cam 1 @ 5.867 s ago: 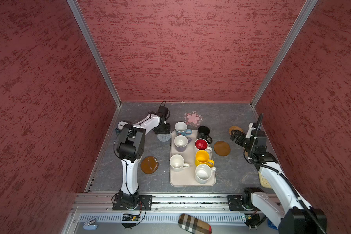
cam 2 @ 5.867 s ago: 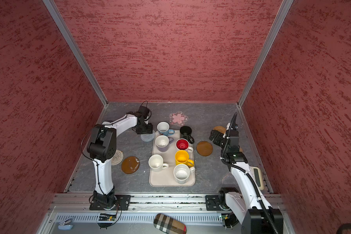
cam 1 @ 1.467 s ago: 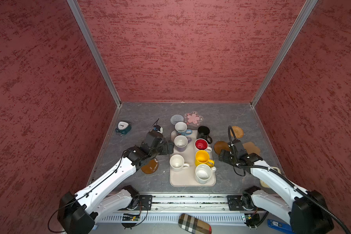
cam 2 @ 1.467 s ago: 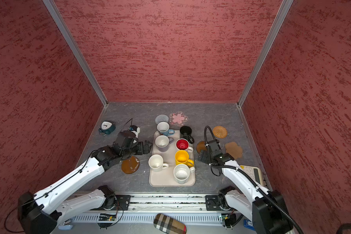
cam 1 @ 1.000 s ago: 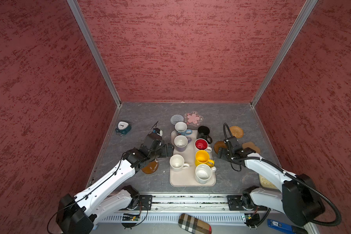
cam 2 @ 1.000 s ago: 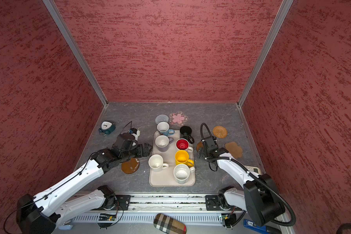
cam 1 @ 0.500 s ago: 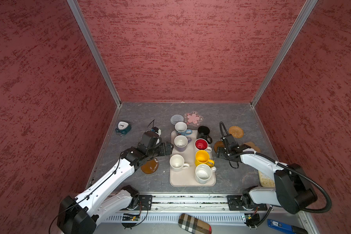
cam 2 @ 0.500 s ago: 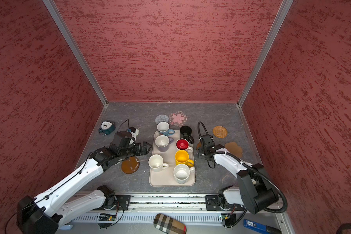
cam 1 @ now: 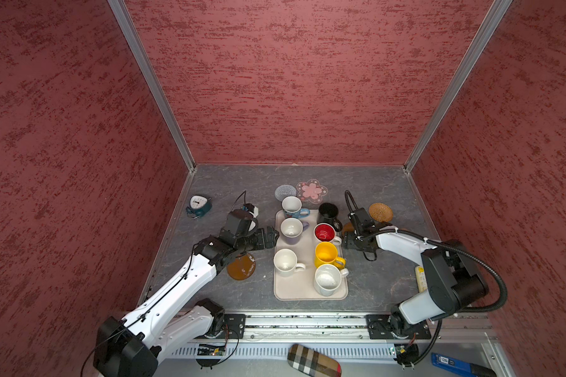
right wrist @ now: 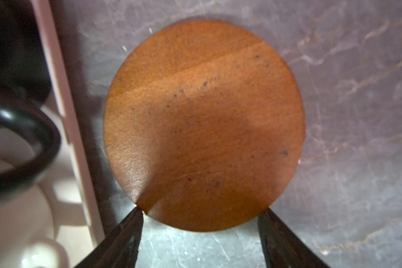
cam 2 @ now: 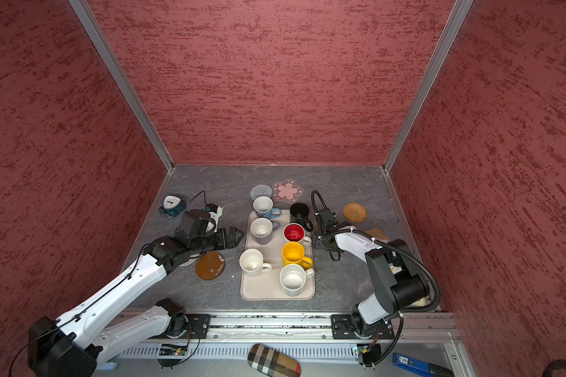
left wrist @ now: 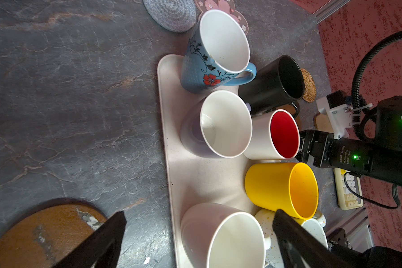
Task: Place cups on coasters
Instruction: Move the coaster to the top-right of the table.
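1. We are looking into a booth of rough red walls (cam 1: 275,81) standing around a grey, marble-veined tabletop (cam 1: 229,182).
2. A smooth beige tray (cam 1: 294,289) with rounded corners is lying mid-table. It is carrying glazed, handled cups: a blue floral mug (cam 1: 291,206) at its far left, then a lavender mug (cam 1: 291,230), a red-lined mug (cam 1: 324,233), a yellow mug (cam 1: 326,254), a plain white mug (cam 1: 285,262) and a speckled white mug (cam 1: 327,283). A black mug (cam 1: 329,212) is standing at the far right corner.
3. The coasters are lying flat on the tabletop. A pink flower coaster (cam 1: 311,191) and a grey spiral disc (cam 1: 285,191) are sitting just beyond the tray, a woven wicker disc (cam 1: 380,212) far right, and a chipped glossy brown disc (cam 1: 241,267) left of the tray.
4. The right arm is covering most of a tan scalloped coaster (cam 2: 374,233). The left arm is hiding all but the rim of a pale disc (cam 2: 186,262). A teal clock (cam 1: 198,205) is standing far left.
5. The left gripper (cam 1: 273,235) is hanging wide apart and empty, just left of the lavender mug.
6. The right gripper (right wrist: 201,211) is straddling a grainy brown disc (right wrist: 204,125) right of the tray, its tips meeting the rim. We cannot tell whether they are pinching it.
7. Compared with moments ago, both grippers are sitting closer to the tray.
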`<state>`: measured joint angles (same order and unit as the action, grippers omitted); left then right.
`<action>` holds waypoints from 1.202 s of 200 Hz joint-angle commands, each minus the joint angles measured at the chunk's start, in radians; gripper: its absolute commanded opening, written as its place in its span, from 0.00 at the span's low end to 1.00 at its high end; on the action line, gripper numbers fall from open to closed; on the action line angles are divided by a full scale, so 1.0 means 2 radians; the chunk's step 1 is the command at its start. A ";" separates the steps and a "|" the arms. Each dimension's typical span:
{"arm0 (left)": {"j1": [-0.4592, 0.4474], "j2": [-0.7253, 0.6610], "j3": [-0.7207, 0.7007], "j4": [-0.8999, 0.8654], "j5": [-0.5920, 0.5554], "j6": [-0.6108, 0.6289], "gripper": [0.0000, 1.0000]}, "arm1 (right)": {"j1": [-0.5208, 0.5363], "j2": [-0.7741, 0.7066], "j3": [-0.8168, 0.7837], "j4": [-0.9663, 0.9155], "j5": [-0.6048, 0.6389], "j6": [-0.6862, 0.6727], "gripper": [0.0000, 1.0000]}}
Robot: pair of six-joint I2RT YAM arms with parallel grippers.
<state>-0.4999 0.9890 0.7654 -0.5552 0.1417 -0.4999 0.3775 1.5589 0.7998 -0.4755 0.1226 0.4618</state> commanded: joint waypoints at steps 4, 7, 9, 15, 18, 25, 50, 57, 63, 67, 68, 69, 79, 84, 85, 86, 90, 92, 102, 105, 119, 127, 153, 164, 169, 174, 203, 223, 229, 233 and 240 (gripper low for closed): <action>0.004 0.004 0.014 0.016 0.009 0.007 0.99 | 0.002 0.021 0.032 0.001 0.016 -0.017 0.78; 0.004 0.005 0.013 0.016 0.009 0.007 0.99 | 0.002 0.024 0.035 0.000 0.016 -0.018 0.78; 0.004 0.005 0.013 0.016 0.010 0.007 0.99 | 0.002 0.027 0.037 0.000 0.017 -0.019 0.78; 0.005 0.006 0.014 0.017 0.010 0.007 0.99 | -0.001 0.034 0.043 0.000 0.016 -0.022 0.78; 0.005 0.006 0.013 0.017 0.010 0.008 1.00 | -0.003 0.038 0.044 0.000 0.014 -0.023 0.78; 0.005 0.005 0.013 0.016 0.009 0.008 0.99 | -0.006 0.046 0.051 0.000 0.010 -0.026 0.78; 0.008 -0.002 0.012 0.013 0.003 0.012 0.99 | -0.019 0.066 0.072 0.003 0.004 -0.040 0.78; 0.009 -0.003 0.014 0.011 0.004 0.014 1.00 | -0.023 0.072 0.079 0.002 0.002 -0.044 0.78; 0.010 -0.003 0.015 0.008 0.006 0.016 1.00 | -0.027 0.078 0.085 0.001 0.001 -0.046 0.78; 0.011 -0.003 0.016 0.006 0.006 0.016 1.00 | -0.029 0.081 0.089 0.000 0.000 -0.048 0.78; 0.011 -0.003 0.016 0.006 0.006 0.017 1.00 | -0.029 0.082 0.091 0.000 0.000 -0.049 0.78; 0.012 -0.003 0.016 0.005 0.007 0.017 1.00 | -0.029 0.083 0.092 0.000 0.001 -0.049 0.78; 0.014 -0.003 0.020 0.001 0.008 0.019 1.00 | -0.034 0.091 0.104 -0.003 0.001 -0.055 0.78; 0.015 -0.003 0.022 -0.001 0.008 0.020 1.00 | -0.036 0.095 0.109 -0.004 0.000 -0.056 0.78; 0.015 -0.003 0.022 -0.001 0.009 0.020 1.00 | -0.036 0.095 0.110 -0.004 0.000 -0.057 0.78; 0.016 -0.003 0.021 -0.001 0.009 0.020 1.00 | -0.037 0.096 0.111 -0.004 0.001 -0.057 0.78; 0.016 -0.003 0.023 -0.002 0.010 0.021 0.99 | -0.039 0.099 0.115 -0.003 0.000 -0.059 0.78; 0.017 -0.003 0.024 -0.002 0.010 0.021 1.00 | -0.040 0.100 0.117 -0.003 -0.001 -0.059 0.78; 0.019 -0.002 0.027 -0.004 0.013 0.022 1.00 | -0.043 0.108 0.128 -0.002 -0.003 -0.062 0.78; 0.019 -0.001 0.027 -0.005 0.013 0.021 1.00 | -0.044 0.110 0.131 -0.002 -0.004 -0.063 0.78; 0.020 0.002 0.032 -0.007 0.016 0.024 1.00 | -0.048 0.122 0.147 -0.005 -0.004 -0.067 0.78; 0.020 0.004 0.035 -0.007 0.016 0.024 1.00 | -0.050 0.128 0.155 -0.007 -0.003 -0.070 0.78; 0.021 0.012 0.042 -0.010 0.018 0.026 1.00 | -0.061 0.144 0.173 -0.005 -0.008 -0.077 0.78; 0.023 0.015 0.044 -0.011 0.019 0.027 1.00 | -0.065 0.150 0.180 -0.007 -0.009 -0.080 0.78; 0.024 0.017 0.045 -0.011 0.020 0.028 1.00 | -0.068 0.153 0.183 -0.006 -0.009 -0.081 0.78; 0.025 0.018 0.046 -0.011 0.021 0.028 1.00 | -0.070 0.155 0.186 -0.005 -0.011 -0.084 0.78; 0.032 0.029 0.054 -0.010 0.024 0.031 1.00 | -0.076 0.177 0.212 -0.009 -0.012 -0.097 0.79; 0.037 0.040 0.055 -0.002 0.029 0.031 1.00 | -0.078 0.196 0.239 -0.016 -0.002 -0.099 0.79; 0.038 0.045 0.055 0.001 0.030 0.031 1.00 | -0.078 0.203 0.248 -0.017 0.001 -0.099 0.80; 0.039 0.048 0.056 0.001 0.031 0.031 1.00 | -0.079 0.207 0.254 -0.018 0.001 -0.099 0.80; 0.040 0.053 0.059 0.000 0.032 0.031 1.00 | -0.078 0.214 0.265 -0.021 0.002 -0.100 0.80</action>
<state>-0.4316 1.0687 0.8555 -0.5667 0.1856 -0.4549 0.2256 1.9480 1.2591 -0.5034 0.1108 0.2836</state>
